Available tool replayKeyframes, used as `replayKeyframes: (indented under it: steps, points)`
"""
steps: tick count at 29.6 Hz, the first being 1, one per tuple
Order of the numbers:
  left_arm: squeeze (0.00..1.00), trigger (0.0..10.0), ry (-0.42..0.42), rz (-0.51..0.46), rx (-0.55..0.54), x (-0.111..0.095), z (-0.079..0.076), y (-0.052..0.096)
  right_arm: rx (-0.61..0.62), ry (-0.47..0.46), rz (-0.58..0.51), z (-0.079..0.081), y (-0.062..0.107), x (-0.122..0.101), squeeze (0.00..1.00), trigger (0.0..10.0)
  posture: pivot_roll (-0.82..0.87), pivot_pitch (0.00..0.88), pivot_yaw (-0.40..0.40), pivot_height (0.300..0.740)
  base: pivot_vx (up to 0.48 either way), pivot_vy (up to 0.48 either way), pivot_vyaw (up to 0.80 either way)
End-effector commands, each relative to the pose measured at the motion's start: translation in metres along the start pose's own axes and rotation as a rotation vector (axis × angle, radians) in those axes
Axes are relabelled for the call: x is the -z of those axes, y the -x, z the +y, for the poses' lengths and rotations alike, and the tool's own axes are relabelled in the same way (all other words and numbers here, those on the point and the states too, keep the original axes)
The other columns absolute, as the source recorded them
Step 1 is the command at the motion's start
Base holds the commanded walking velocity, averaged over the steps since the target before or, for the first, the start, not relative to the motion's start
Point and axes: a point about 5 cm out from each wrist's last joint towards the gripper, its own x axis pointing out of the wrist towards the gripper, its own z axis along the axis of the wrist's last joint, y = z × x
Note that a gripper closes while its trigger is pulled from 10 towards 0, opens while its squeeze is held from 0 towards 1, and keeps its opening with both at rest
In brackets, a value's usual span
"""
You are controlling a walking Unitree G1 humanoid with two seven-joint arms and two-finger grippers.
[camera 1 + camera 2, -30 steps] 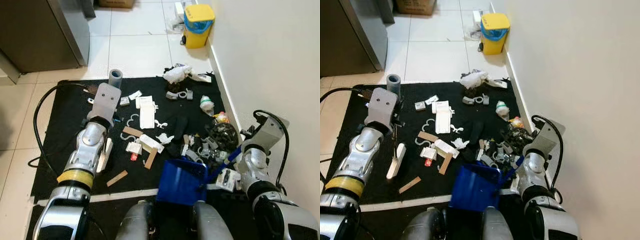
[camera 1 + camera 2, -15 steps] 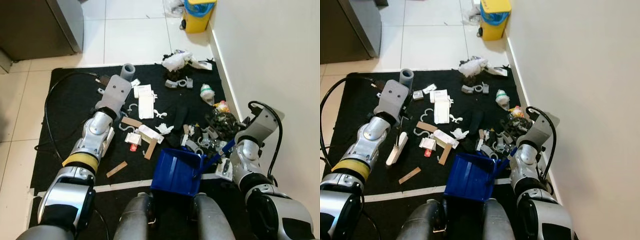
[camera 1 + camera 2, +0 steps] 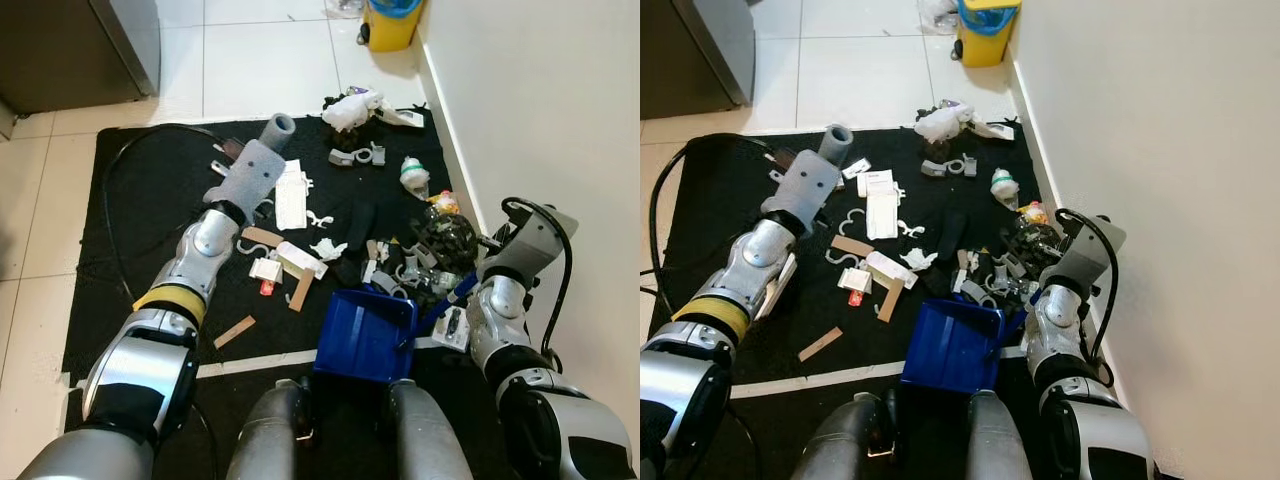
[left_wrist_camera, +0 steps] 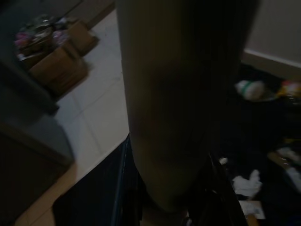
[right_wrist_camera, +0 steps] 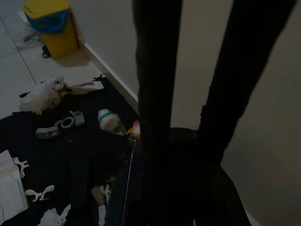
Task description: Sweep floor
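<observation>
Covering pale tiles (image 3: pixel 260 70) beside a white wall (image 3: pixel 540 100), a littered black mat (image 3: pixel 140 250).

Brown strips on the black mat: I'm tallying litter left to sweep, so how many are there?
3: one strip near the white tape line, one left of the blue dustpan, one beside the left arm. Others may hide in the debris pile.

A home interior: pale floor tiles (image 3: pixel 265 70) meet a plain white wall (image 3: pixel 540 100) with a skirting board. A black mat (image 3: pixel 150 230) lies strewn with litter, a yellow bin (image 3: pixel 985 18) at 12 o'clock, cardboard boxes (image 4: pixel 61 56) beyond.
</observation>
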Motion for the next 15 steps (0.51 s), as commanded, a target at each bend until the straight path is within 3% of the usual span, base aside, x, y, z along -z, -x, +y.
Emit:
replayKeyframes:
  steps: [1, 12, 15]
  points:
    - [0.0, 10.0, 0.008, -0.02, 0.081, -0.006, -0.024, -0.004, 0.012, -0.018, 0.041, -0.007, 0.007, 0.012, 0.0, 10.0, -0.06, 0.327, -0.02, 0.74, 0.0, 0.0, 0.0]
    - [0.0, 10.0, 0.176, -0.066, 0.194, -0.03, -0.083, -0.011, 0.021, -0.033, 0.066, -0.007, 0.012, 0.019, 0.0, 10.0, -0.08, 0.34, -0.013, 0.74, 0.0, 0.0, 0.0]
    - [0.0, 10.0, 0.217, -0.063, 0.193, -0.032, -0.087, -0.012, 0.017, -0.037, 0.068, -0.007, 0.012, 0.019, 0.0, 10.0, -0.08, 0.34, -0.013, 0.74, 0.0, 0.0, 0.0]
